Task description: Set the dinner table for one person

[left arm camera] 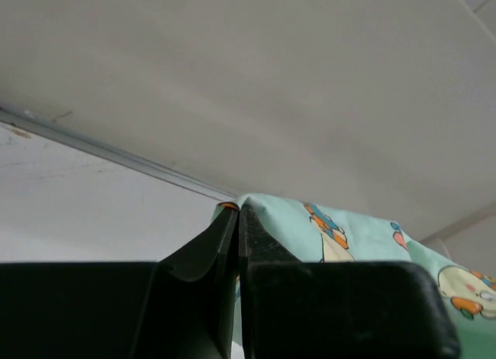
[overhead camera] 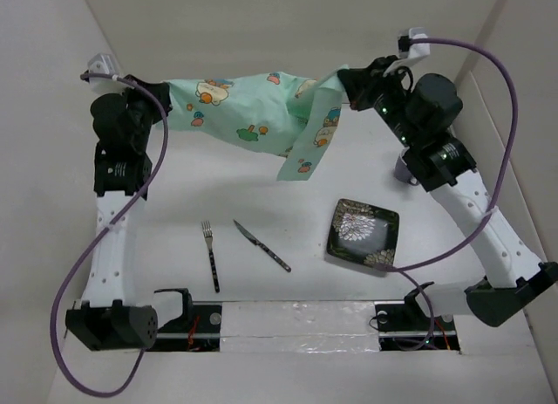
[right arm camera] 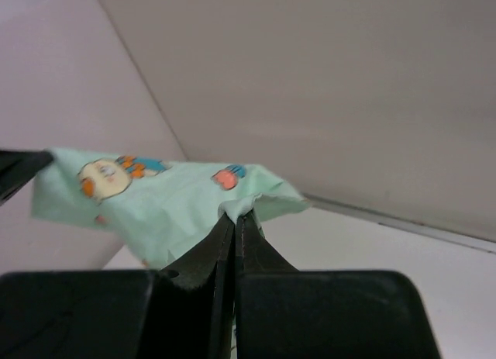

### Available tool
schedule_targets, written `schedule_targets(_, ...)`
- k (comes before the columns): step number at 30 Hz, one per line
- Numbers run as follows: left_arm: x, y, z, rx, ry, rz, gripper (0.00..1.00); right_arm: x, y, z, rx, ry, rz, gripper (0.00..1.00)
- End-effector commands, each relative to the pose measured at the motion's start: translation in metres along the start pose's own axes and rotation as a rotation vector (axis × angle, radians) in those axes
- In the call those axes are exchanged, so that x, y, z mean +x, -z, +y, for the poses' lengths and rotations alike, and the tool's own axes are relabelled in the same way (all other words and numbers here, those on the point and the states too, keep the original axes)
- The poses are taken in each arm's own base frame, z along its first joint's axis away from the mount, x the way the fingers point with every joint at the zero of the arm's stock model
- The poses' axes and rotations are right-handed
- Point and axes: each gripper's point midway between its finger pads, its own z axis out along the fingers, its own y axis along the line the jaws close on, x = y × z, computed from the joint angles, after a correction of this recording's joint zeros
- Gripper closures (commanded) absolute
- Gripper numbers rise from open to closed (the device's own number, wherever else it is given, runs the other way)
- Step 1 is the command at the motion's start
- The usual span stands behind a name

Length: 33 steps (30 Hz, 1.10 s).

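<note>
Aloft over the white-walled dinner table (overhead camera: 305,286), left pincer (left arm camera: 238,210) and right pincer (right arm camera: 235,218) each clamp the placemat (overhead camera: 244,107).

Tabletop (overhead camera: 261,186): plain matte white. Side walls (overhead camera: 261,20): a slightly creamier white.

Placemat (overhead camera: 244,107): mint green with a scattered cartoon print. The figures are cream with orange and blue details, and there are a few darker green patches.

Plate (overhead camera: 362,236), near right: glossy black, with a white flower pattern in two opposite corners.

Fork (overhead camera: 211,256): silver head, black handle.

Knife (overhead camera: 261,245): silver blade. The handle is dark and possibly speckled, but it is too small to be sure.

Left tool (left arm camera: 239,207) and right tool (right arm camera: 235,216): black fingers.

Left arm (overhead camera: 109,247) and right arm (overhead camera: 475,203): white links and black joints. Cables (overhead camera: 510,81): purple. Small green lights (overhead camera: 384,110) show on the right arm.
</note>
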Motion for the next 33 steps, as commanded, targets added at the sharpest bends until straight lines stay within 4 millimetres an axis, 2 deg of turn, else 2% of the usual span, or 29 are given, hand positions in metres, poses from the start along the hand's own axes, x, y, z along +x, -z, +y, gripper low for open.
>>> schedule_targets(1,-0.001,0.024,0.005,-0.018,-0.048,-0.024,1.00,0.019,-0.023,-0.052,0.095,0.000,0.051,1.00)
schedule_targets(3,0.013,0.034,0.019,-0.049,-0.040,-0.018,1.00,0.025,-0.040,-0.068,0.060,-0.019,0.075,1.00)
schedule_targets(4,0.022,0.036,0.025,-0.061,-0.027,-0.005,1.00,0.053,-0.061,-0.104,0.107,-0.044,0.132,1.00)
schedule_targets(5,0.037,0.036,0.034,-0.061,-0.018,0.002,1.00,0.065,-0.074,-0.122,0.128,-0.063,0.153,1.00)
schedule_targets(6,0.048,0.035,0.041,-0.074,-0.004,0.021,1.00,0.056,-0.089,-0.129,0.108,-0.064,0.129,1.00)
schedule_targets(7,0.062,0.034,0.048,-0.088,0.043,0.039,1.00,0.061,-0.101,-0.152,0.126,-0.093,0.136,1.00)
schedule_targets(8,0.068,0.030,0.049,-0.072,0.065,0.034,1.00,0.112,-0.126,-0.183,0.158,-0.134,0.220,1.00)
schedule_targets(9,0.098,0.029,0.069,-0.108,0.090,0.078,1.00,0.125,-0.138,-0.196,0.164,-0.158,0.237,0.99)
schedule_targets(10,0.109,0.026,0.074,-0.117,0.145,0.084,1.00,0.103,-0.155,-0.202,0.160,-0.164,0.180,0.94)
schedule_targets(11,0.127,0.018,0.089,-0.146,0.161,0.092,1.00,0.153,-0.172,-0.232,0.205,-0.194,0.251,0.76)
schedule_targets(12,0.133,0.011,0.095,-0.154,0.167,0.091,1.00,0.170,-0.172,-0.247,0.237,-0.220,0.308,0.66)
schedule_targets(13,0.136,0.003,0.098,-0.146,0.175,0.074,1.00,0.153,-0.181,-0.243,0.218,-0.214,0.278,0.59)
schedule_targets(14,0.160,-0.009,0.109,-0.165,0.204,0.128,1.00,0.171,-0.179,-0.253,0.235,-0.231,0.323,0.53)
schedule_targets(16,0.180,-0.021,0.111,-0.158,0.220,0.174,1.00,0.168,-0.173,-0.245,0.236,-0.217,0.322,0.51)
schedule_targets(17,0.196,-0.030,0.116,-0.168,0.216,0.206,1.00,0.218,-0.155,-0.251,0.279,-0.239,0.407,0.48)
schedule_targets(18,0.205,-0.033,0.112,-0.163,0.207,0.225,1.00,0.173,-0.153,-0.225,0.249,-0.195,0.285,0.46)
schedule_targets(19,0.219,-0.036,0.117,-0.179,0.199,0.247,1.00,0.177,-0.144,-0.217,0.254,-0.181,0.287,0.44)
schedule_targets(20,0.223,-0.038,0.121,-0.191,0.201,0.254,1.00,0.218,-0.122,-0.217,0.287,-0.193,0.366,0.47)
schedule_targets(21,0.226,-0.041,0.122,-0.193,0.211,0.258,1.00,0.198,-0.116,-0.196,0.267,-0.172,0.314,0.58)
schedule_targets(22,0.229,-0.043,0.124,-0.198,0.211,0.265,1.00,0.206,-0.107,-0.190,0.269,-0.173,0.330,0.70)
schedule_targets(23,0.232,-0.048,0.126,-0.207,0.210,0.272,1.00,0.217,-0.097,-0.189,0.290,-0.177,0.353,0.91)
schedule_targets(24,0.229,-0.051,0.125,-0.206,0.208,0.267,1.00,0.240,-0.083,-0.192,0.318,-0.175,0.378,0.97)
schedule_targets(25,0.226,-0.057,0.125,-0.216,0.193,0.266,1.00,0.249,-0.066,-0.190,0.353,-0.168,0.405,1.00)
schedule_targets(26,0.223,-0.061,0.125,-0.226,0.190,0.260,1.00,0.249,-0.066,-0.189,0.353,-0.168,0.406,1.00)
schedule_targets(28,0.222,-0.066,0.126,-0.235,0.168,0.274,1.00,0.280,-0.039,-0.201,0.444,-0.156,0.486,0.95)
schedule_targets(29,0.216,-0.075,0.130,-0.245,0.164,0.266,1.00,0.281,-0.031,-0.202,0.459,-0.151,0.495,0.77)
schedule_targets(30,0.215,-0.079,0.130,-0.247,0.158,0.271,1.00,0.283,-0.024,-0.209,0.480,-0.147,0.496,0.68)
schedule_targets(32,0.210,-0.084,0.143,-0.282,0.151,0.274,1.00,0.297,-0.003,-0.224,0.520,-0.151,0.534,0.56)
schedule_targets(33,0.212,-0.085,0.145,-0.288,0.149,0.282,1.00,0.304,0.005,-0.229,0.539,-0.159,0.561,0.56)
